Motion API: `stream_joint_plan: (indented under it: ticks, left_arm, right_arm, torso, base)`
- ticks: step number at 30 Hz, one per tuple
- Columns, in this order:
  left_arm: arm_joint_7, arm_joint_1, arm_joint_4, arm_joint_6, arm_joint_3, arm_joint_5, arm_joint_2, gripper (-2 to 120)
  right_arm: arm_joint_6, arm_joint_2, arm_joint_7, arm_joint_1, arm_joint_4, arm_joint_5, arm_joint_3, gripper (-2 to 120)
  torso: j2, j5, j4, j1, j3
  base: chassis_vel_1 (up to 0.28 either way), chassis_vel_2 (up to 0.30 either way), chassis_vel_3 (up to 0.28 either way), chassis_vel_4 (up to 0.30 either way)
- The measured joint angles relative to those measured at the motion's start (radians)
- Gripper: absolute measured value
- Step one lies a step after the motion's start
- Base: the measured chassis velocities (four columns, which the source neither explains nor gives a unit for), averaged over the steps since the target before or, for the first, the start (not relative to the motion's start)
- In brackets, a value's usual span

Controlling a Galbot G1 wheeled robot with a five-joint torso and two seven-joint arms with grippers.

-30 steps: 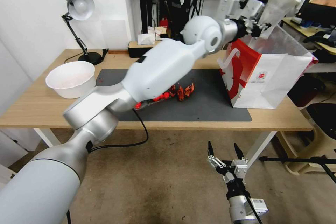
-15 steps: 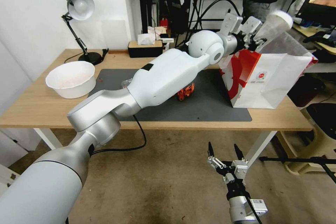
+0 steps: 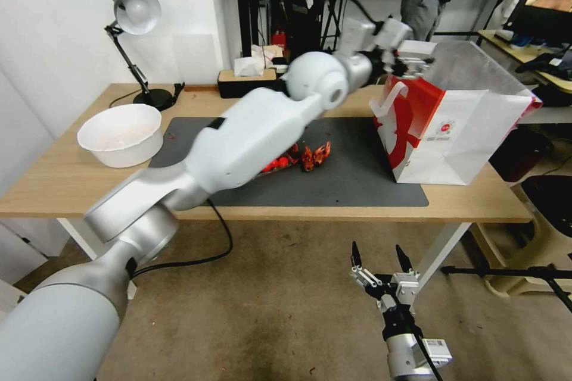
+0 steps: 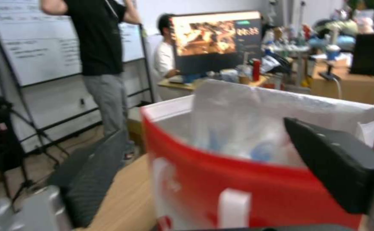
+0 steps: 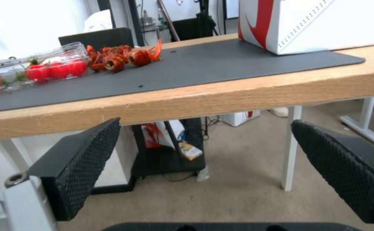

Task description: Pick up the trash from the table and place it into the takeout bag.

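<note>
Head view first: nearest the robot, the right gripper hangs low over the floor, in front of the takeout bag and below the surface's front edge, its two dark fingers spread wide and holding nothing. The right wrist view agrees, with both textured pads well apart and bare floor between them.

On the dark grey mat, to the left of the takeout bag, lie a clear tray of red tomatoes and, just beside it, a small heap of red crayfish shells. Well to the left of the bag, off the mat, stands a white round bowl.

The takeout bag stands upright at the mat's right end, its red side panel turned toward the leftovers and its mouth open. The left arm reaches across the surface to the bag's rear left corner, where the left gripper sits at the rim. In the left wrist view its fingers are parted with nothing between them, and a clear cup with blue markings lies inside the bag, against the white inner wall.

Behind the bowl, far left of the bag, a black desk lamp stands at the back edge, and a tissue box sits nearer the middle.
</note>
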Motion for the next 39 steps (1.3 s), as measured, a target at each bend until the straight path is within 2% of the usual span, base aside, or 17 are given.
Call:
stream_joint_plan:
  ticks: [8, 11, 14, 19, 21, 22, 23, 25, 27, 28, 29, 31, 32, 34, 36, 37, 39]
  left_arm:
    - [-0.011, 0.060, -0.071, -0.001, -0.061, 0.001, 0.067, 100]
    - [-0.012, 0.064, -0.075, -0.001, -0.066, 0.001, 0.072, 100]
    - [-0.023, 0.125, -0.130, -0.001, -0.119, 0.014, 0.125, 100]
    - [-0.027, 0.167, -0.162, -0.001, -0.150, 0.025, 0.158, 100]
    - [-0.029, 0.293, -0.253, -0.002, -0.230, 0.044, 0.243, 100]
    - [-0.029, 0.332, -0.280, -0.002, -0.256, 0.052, 0.265, 100]
    - [-0.029, 0.332, -0.280, -0.002, -0.256, 0.052, 0.265, 100]
    - [-0.024, 0.436, -0.353, -0.011, -0.330, 0.065, 0.311, 100]
    - [-0.034, 0.539, -0.408, -0.032, -0.400, 0.084, 0.330, 100]
    - [-0.034, 0.539, -0.408, -0.032, -0.400, 0.084, 0.330, 100]
    - [-0.040, 0.585, -0.428, -0.047, -0.428, 0.106, 0.336, 100]
    - [-0.059, 0.725, -0.471, -0.154, -0.489, 0.239, 0.357, 100]
    - [-0.059, 0.725, -0.471, -0.154, -0.489, 0.239, 0.357, 100]
    - [-0.107, 0.851, -0.509, -0.234, -0.540, 0.324, 0.376, 100]
    - [-0.147, 0.969, -0.542, -0.266, -0.595, 0.392, 0.386, 100]
    - [-0.147, 0.969, -0.542, -0.266, -0.595, 0.392, 0.386, 100]
    - [-0.177, 1.082, -0.574, -0.270, -0.648, 0.449, 0.400, 100]
  right_arm:
    - [-0.002, -0.003, 0.000, 0.003, 0.000, 0.000, -0.001, 100]
    - [-0.002, -0.004, 0.000, 0.004, 0.001, 0.000, -0.001, 100]
    - [-0.003, -0.007, 0.000, 0.005, 0.005, 0.001, -0.002, 100]
    - [-0.005, -0.010, 0.000, 0.005, 0.009, 0.001, -0.004, 100]
    - [-0.007, -0.024, 0.000, 0.005, 0.022, 0.003, -0.005, 100]
    - [-0.008, -0.028, 0.000, 0.004, 0.024, 0.004, -0.005, 100]
    - [-0.008, -0.028, 0.000, 0.004, 0.024, 0.004, -0.005, 100]
    - [-0.009, -0.036, 0.000, 0.003, 0.026, 0.005, -0.007, 100]
    - [-0.009, -0.038, 0.000, 0.002, 0.025, 0.005, -0.010, 100]
    - [-0.009, -0.038, 0.000, 0.002, 0.025, 0.005, -0.010, 100]
    - [-0.009, -0.038, 0.000, 0.001, 0.025, 0.006, -0.011, 100]
    - [-0.009, -0.037, 0.000, -0.001, 0.025, 0.006, -0.015, 100]
    - [-0.009, -0.037, 0.000, -0.001, 0.025, 0.006, -0.015, 100]
    - [-0.009, -0.038, 0.000, -0.002, 0.023, 0.006, -0.016, 100]
    - [-0.008, -0.038, 0.000, -0.004, 0.023, 0.006, -0.016, 100]
    - [-0.008, -0.038, 0.000, -0.004, 0.023, 0.006, -0.016, 100]
    - [-0.007, -0.041, 0.000, -0.007, 0.029, 0.005, -0.016, 100]
  torso:
    - [0.000, -0.0001, -0.0002, 0.000, 0.000]
    - [0.000, -0.0001, -0.0001, 0.000, 0.000]
    - [0.000, -0.0001, 0.0000, 0.000, 0.000]
    - [0.000, -0.0002, 0.0001, 0.000, 0.000]
    - [0.000, 0.0000, -0.0003, 0.000, 0.000]
    - [0.000, -0.0001, -0.0001, 0.000, 0.000]
    - [0.000, -0.0001, -0.0001, 0.000, 0.000]
    - [0.000, 0.0000, -0.0001, 0.000, 0.000]
    - [0.000, 0.0002, -0.0003, 0.000, 0.000]
    - [0.000, 0.0002, -0.0003, 0.000, 0.000]
    - [0.000, 0.0000, -0.0003, 0.000, 0.000]
    - [0.000, -0.0002, -0.0001, 0.000, 0.000]
    - [0.000, -0.0002, -0.0001, 0.000, 0.000]
    - [0.000, 0.0001, -0.0004, 0.000, 0.000]
    - [0.000, 0.0002, -0.0001, 0.000, 0.000]
    - [0.000, 0.0002, -0.0001, 0.000, 0.000]
    - [0.000, 0.0001, -0.0001, 0.000, 0.000]
  base:
    - [0.000, 0.000, 0.000, 0.000]
    - [0.000, 0.000, 0.000, 0.000]
    - [0.000, 0.000, 0.000, 0.000]
    - [0.000, 0.000, 0.000, 0.000]
    - [0.000, 0.000, 0.000, 0.000]
    - [0.000, 0.000, 0.000, 0.000]
    - [0.000, 0.000, 0.000, 0.000]
    - [0.000, 0.000, 0.000, 0.000]
    - [0.000, 0.000, 0.000, 0.000]
    - [0.000, 0.000, 0.000, 0.000]
    - [0.000, 0.000, 0.000, 0.000]
    - [0.000, 0.000, 0.000, 0.000]
    - [0.000, 0.000, 0.000, 0.000]
    - [0.000, 0.000, 0.000, 0.000]
    - [0.000, 0.000, 0.000, 0.000]
    - [0.000, 0.000, 0.000, 0.000]
    - [0.000, 0.000, 0.000, 0.000]
